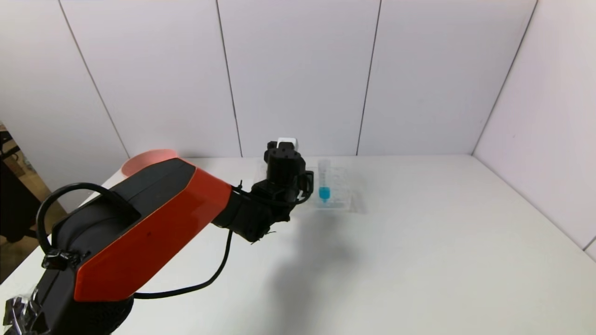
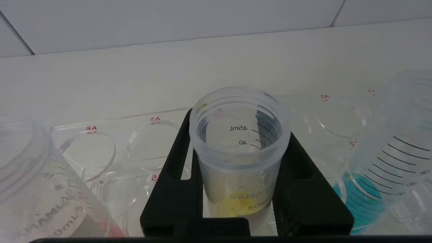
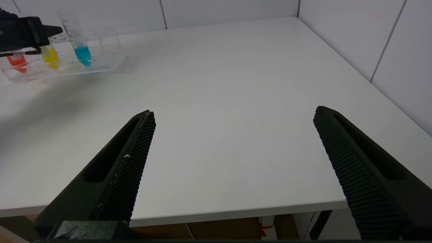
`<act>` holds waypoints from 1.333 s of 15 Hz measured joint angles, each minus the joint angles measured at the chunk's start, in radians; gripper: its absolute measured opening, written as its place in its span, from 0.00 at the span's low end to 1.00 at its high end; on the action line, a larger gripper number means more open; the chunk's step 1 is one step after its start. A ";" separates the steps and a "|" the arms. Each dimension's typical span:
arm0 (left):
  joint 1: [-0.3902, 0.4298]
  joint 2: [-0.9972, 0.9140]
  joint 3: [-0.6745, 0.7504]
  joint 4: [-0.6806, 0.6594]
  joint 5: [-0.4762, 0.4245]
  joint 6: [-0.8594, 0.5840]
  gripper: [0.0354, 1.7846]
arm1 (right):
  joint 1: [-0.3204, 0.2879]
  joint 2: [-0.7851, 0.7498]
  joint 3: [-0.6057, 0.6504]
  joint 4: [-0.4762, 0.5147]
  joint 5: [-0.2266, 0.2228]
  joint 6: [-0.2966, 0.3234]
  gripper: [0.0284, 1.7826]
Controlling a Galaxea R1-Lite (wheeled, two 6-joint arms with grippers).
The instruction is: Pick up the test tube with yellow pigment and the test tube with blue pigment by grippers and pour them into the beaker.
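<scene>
My left gripper [image 2: 239, 125] is shut on the test tube with yellow pigment [image 2: 239, 158], just below its open rim. That tube stands upright in the clear rack [image 2: 101, 148], with yellow liquid low at its tip. The test tube with blue pigment [image 2: 388, 162] stands in the rack right beside it. In the head view the left gripper [image 1: 284, 170] hides the yellow tube, and the blue tube [image 1: 324, 186] shows just to its right. My right gripper [image 3: 233, 111] hangs open and empty over the table's near edge. The beaker is out of view.
A tube with red liquid [image 2: 44, 199] stands in the rack on the yellow tube's other side. A pink bowl [image 1: 148, 161] sits at the back left, partly behind my left arm. White walls close the table at the back and right.
</scene>
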 joint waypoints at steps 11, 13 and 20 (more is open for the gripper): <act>-0.033 -0.150 0.049 0.048 0.014 0.013 0.29 | 0.000 0.000 0.000 0.000 0.000 0.000 0.96; -0.034 -0.167 0.049 0.058 0.011 0.013 0.29 | 0.000 0.000 0.000 0.000 0.000 0.000 0.96; -0.036 -0.224 0.050 0.098 0.011 0.012 0.29 | 0.000 0.000 0.000 0.000 0.000 0.000 0.96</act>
